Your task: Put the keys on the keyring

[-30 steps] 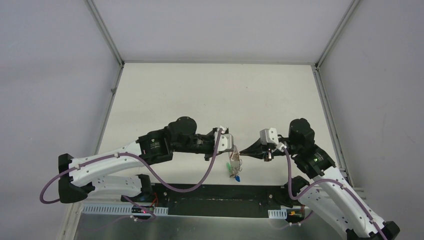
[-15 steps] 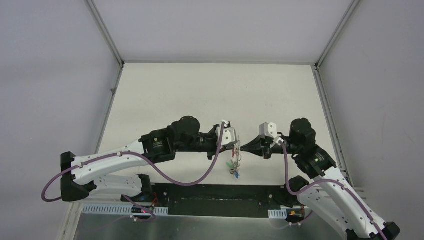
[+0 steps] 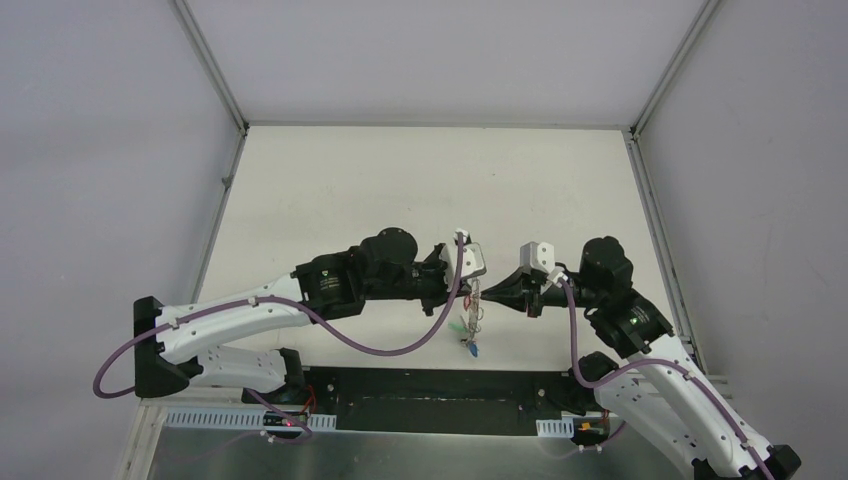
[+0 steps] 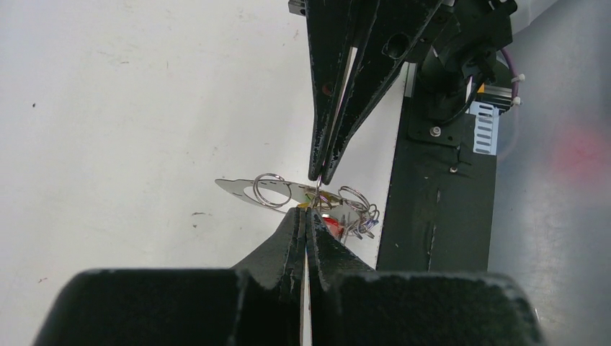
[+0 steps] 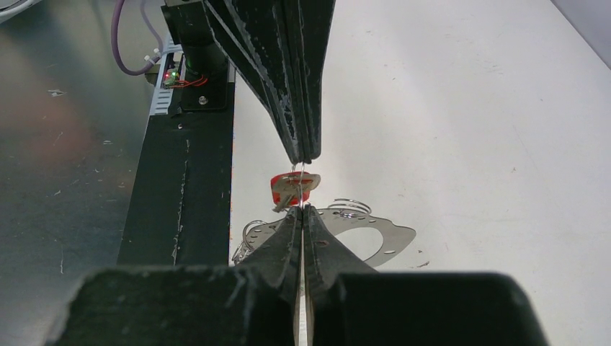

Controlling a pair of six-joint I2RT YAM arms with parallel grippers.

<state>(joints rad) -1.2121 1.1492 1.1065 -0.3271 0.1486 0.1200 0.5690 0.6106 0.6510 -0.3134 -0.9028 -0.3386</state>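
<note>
Having been shifted slightly rightward, the left pincer (image 3: 470, 290) is met tip to tip by the right pincer (image 3: 489, 297), both pinched shut on the keyring (image 3: 477, 306), held edge-on above the bench (image 3: 400, 180) with keys (image 3: 470, 338) dangling; threading is judged underway.

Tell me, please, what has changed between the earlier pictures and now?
The left arm moved slightly to the right, and the left gripper still meets the right gripper tip to tip. The keyring between them turned from an open hoop to edge-on, with the keys hanging below. Nothing was let go. Both grippers stayed shut on the keyring; the right arm hardly moved.
</note>
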